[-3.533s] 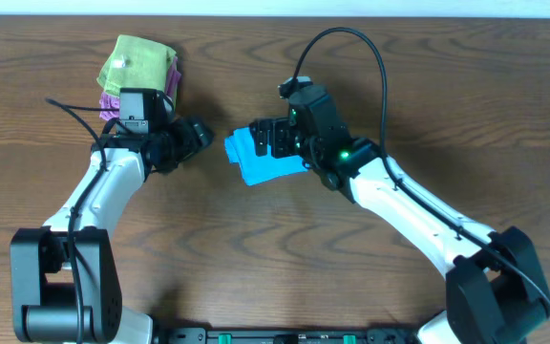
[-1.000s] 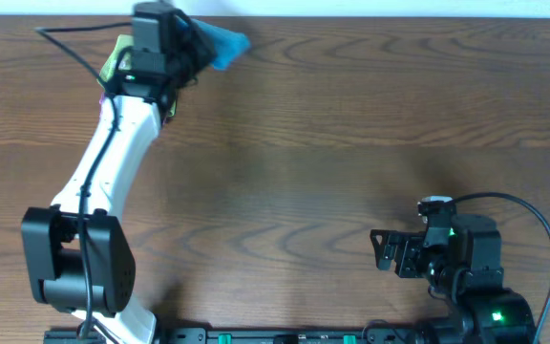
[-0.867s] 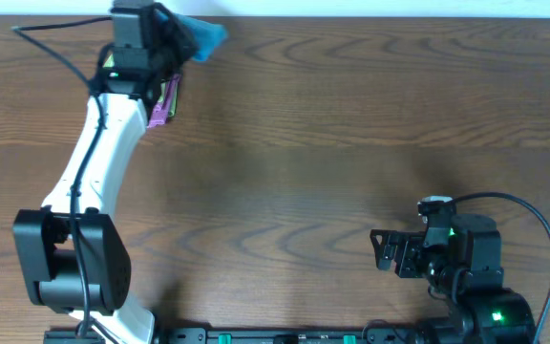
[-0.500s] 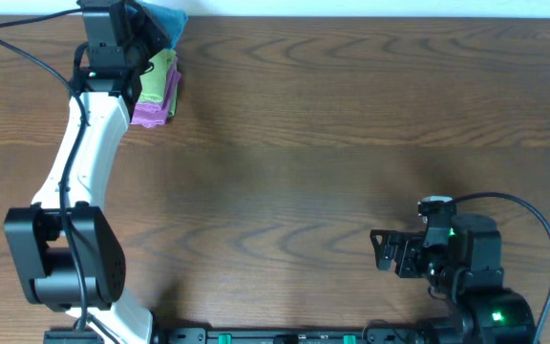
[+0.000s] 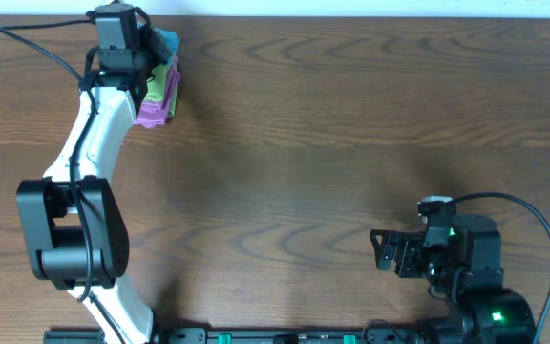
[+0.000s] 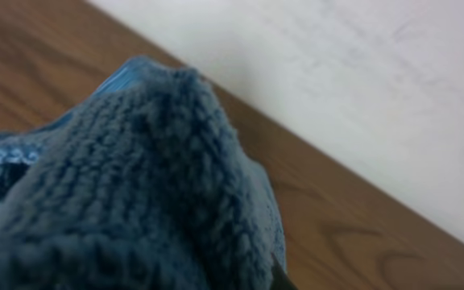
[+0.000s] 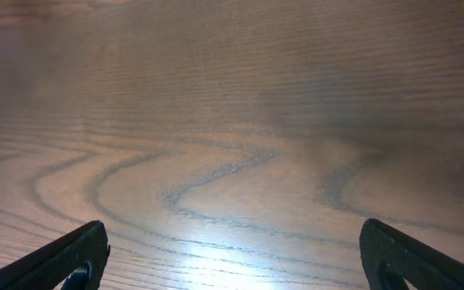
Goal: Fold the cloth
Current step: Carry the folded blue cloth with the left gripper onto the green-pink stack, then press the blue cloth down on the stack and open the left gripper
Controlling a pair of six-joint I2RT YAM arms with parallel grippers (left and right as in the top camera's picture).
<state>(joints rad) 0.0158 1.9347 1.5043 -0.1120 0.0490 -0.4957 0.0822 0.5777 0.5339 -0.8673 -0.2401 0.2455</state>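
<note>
The wooden table (image 5: 332, 143) carried one landmark, a stack of folded cloths (image 5: 158, 96), green over purple, at its far edge. The left arm (image 5: 98, 143) stretched nearly straight out to that stack, its wrist directly above the stack's far end. This looked like a delivery reach, adding one more piece to the pile. The right arm (image 5: 466, 277) sat folded back at its own base, well apart from the stack and diagonally across the table from it, apparently parked out of the way.

The blue cloth (image 5: 166, 43) sat bunched at the stack's far end, overlapping the green piece, and its knit filled the lower left of the left wrist view. It appeared already folded and about to be set down.

The left gripper (image 5: 144, 46) was buried in that cloth. Its fingers still pinched it. The right gripper (image 5: 382, 253) pointed roughly toward the stack's side of the table, fingers spread wide over bare wood, holding nothing.
</note>
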